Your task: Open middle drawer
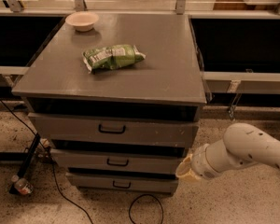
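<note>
The grey cabinet (130, 73) has three drawers. The middle drawer (144, 164) is the second one, with a flat grey front and a small black bar handle (117, 162). It looks pushed in. My gripper (185, 169) is at the end of the white arm (252, 148), low on the right. It is beside the right end of the middle drawer's front and well to the right of the handle. It holds nothing that I can see.
The top drawer (74, 125) has a larger black handle, and the lowest drawer (144, 185) sits under the middle one. A green snack bag (113, 56) and a white bowl (82, 20) lie on the cabinet top. A black cable (144, 204) and a bottle (21, 185) are on the floor.
</note>
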Available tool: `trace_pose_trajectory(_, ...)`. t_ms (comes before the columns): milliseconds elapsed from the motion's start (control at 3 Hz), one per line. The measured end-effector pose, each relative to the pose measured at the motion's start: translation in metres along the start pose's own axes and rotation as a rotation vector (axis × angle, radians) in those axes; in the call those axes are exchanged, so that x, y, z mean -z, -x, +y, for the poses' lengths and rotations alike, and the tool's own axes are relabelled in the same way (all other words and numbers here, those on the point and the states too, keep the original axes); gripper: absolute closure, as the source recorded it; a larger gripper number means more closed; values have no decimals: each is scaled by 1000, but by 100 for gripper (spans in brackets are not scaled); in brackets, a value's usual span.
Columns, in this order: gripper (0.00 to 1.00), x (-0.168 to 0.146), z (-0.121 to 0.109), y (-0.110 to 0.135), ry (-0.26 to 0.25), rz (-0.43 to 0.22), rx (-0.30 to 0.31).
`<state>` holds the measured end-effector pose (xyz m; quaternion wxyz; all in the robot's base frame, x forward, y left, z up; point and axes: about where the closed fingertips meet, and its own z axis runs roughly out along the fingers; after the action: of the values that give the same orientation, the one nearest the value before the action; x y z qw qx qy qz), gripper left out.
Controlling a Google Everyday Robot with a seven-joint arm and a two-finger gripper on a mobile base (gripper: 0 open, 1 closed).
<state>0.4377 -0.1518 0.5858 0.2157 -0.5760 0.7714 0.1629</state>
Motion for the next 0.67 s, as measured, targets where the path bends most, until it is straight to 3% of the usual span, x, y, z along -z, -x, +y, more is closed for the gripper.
trace_pose_trajectory(667, 100, -26, -13, -7, -73, -51, -65)
